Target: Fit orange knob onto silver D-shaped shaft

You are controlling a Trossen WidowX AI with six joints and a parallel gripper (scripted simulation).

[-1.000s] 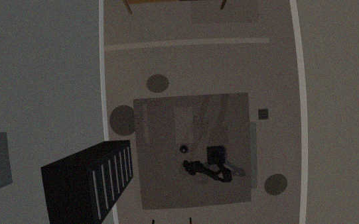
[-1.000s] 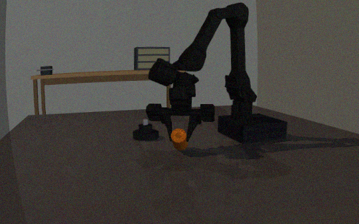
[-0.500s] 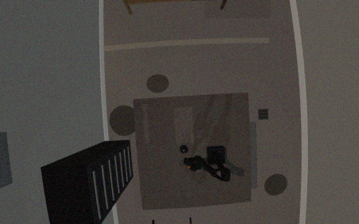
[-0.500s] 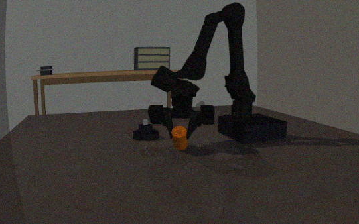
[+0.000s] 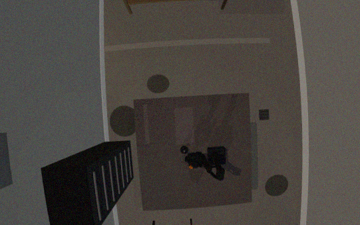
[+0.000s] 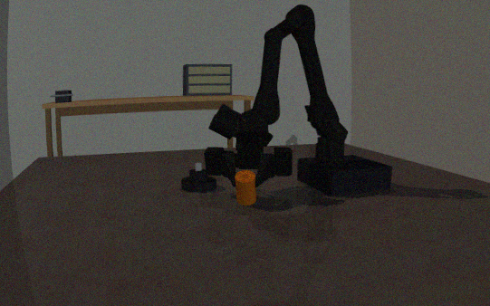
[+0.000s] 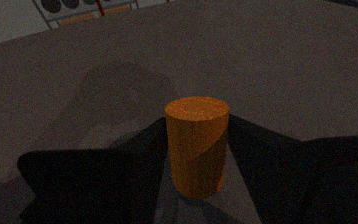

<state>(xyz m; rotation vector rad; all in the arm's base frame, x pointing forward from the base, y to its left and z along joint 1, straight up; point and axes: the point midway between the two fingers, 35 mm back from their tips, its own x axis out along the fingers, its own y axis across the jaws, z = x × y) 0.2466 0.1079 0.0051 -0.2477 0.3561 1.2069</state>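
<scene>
The orange knob [image 5: 190,167] [image 6: 245,189] [image 7: 198,150] is held upright, with its plain top face showing in the exterior view. Its underside and hole are hidden. My gripper [image 6: 245,182] [image 7: 195,121] is shut on the knob, one dark finger on each side. The round dark pedestal [image 5: 183,150] [image 6: 190,185] stands left of and farther back than the knob in the exterior view. Its silver shaft [image 6: 198,167] points up and is bare. The shaft's flat side is too small and dim to tell. The wrist view does not show the pedestal.
The arm's base [image 5: 216,155] [image 6: 358,176] stands right of the gripper in the top and exterior views. A wooden side table [image 6: 145,109] is by the back wall in the exterior view, beyond the work surface, with a drawer unit [image 6: 208,80] on it.
</scene>
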